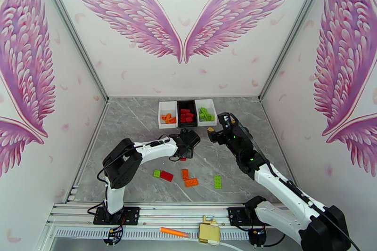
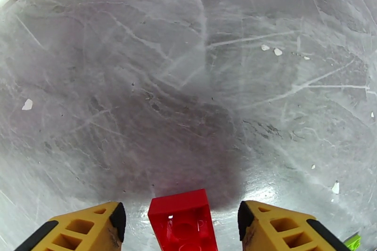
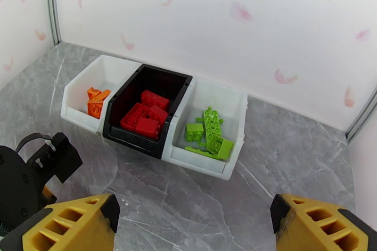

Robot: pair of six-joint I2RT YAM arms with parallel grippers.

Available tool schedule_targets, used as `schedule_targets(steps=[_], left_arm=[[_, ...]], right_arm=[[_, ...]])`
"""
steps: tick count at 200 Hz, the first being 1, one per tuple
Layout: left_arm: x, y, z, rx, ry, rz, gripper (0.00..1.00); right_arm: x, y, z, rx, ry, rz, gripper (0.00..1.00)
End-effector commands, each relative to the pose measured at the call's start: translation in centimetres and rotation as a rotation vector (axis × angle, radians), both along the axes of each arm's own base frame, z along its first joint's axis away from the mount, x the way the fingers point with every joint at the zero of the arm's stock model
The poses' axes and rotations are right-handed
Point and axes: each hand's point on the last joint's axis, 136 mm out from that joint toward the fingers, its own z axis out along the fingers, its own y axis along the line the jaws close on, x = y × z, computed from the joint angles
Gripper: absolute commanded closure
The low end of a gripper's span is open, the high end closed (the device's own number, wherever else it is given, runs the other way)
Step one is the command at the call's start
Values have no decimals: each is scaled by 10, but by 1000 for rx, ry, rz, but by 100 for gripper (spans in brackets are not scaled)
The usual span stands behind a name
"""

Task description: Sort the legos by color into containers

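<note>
Your left gripper straddles a red brick on the table, fingers spread and clear of it, while your right gripper hovers facing the bins, fingers wide apart and empty.

You get bright, even light from overhead, with only short soft shadows on the grey table. Your left wrist view bows hard at its edges. A broad dark shadow fills its middle, glare sits lower right, and the red brick looks soft. Your right wrist view shows the bins crisply, and its yellow fingers are sharp too.
</note>
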Motion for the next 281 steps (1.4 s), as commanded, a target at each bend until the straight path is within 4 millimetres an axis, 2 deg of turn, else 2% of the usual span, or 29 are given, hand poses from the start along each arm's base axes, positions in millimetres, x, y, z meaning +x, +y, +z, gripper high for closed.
schedule_targets(steps=[1,27,59,73,104,123,149,163,168,196,228,242,256,258,262,281], left_arm=[[-5,3,-13,18,48,3,34],[-7,4,-18,27,68,8,37],[-7,4,-23,34,89,9,50],[-7,5,-22,35,86,9,57],[-4,7,-15,33,60,17,64],[1,8,-2,6,12,30,72],[13,8,22,-33,-78,24,73],[24,3,47,-72,-162,5,73],[22,8,45,-65,-171,-6,73],[41,0,82,-140,-308,-84,74],[76,-8,116,-228,-441,-85,75],[93,-15,125,-253,-491,-98,75],[109,-20,123,-259,-536,-116,75],[114,-24,132,-273,-560,-116,75],[121,-26,137,-283,-581,-116,75],[146,-34,137,-297,-621,-121,74]], right_arm=[[1,-3,-4,4,1,-10,11],[2,-2,-3,4,-1,-9,11],[2,-3,-6,1,6,-11,11],[2,-4,-5,3,5,-14,11],[2,-3,-6,6,9,-13,11],[1,-2,-6,14,13,-8,11],[1,1,-7,29,19,5,11],[1,3,-6,35,24,16,10],[1,4,-6,38,23,20,10],[0,11,-4,65,26,50,10],[1,21,-4,102,31,99,10],[1,24,-5,112,36,111,9],[2,26,-7,123,42,115,9],[2,26,-8,122,44,116,9],[2,26,-9,125,46,117,9],[2,27,-13,131,56,116,9]])
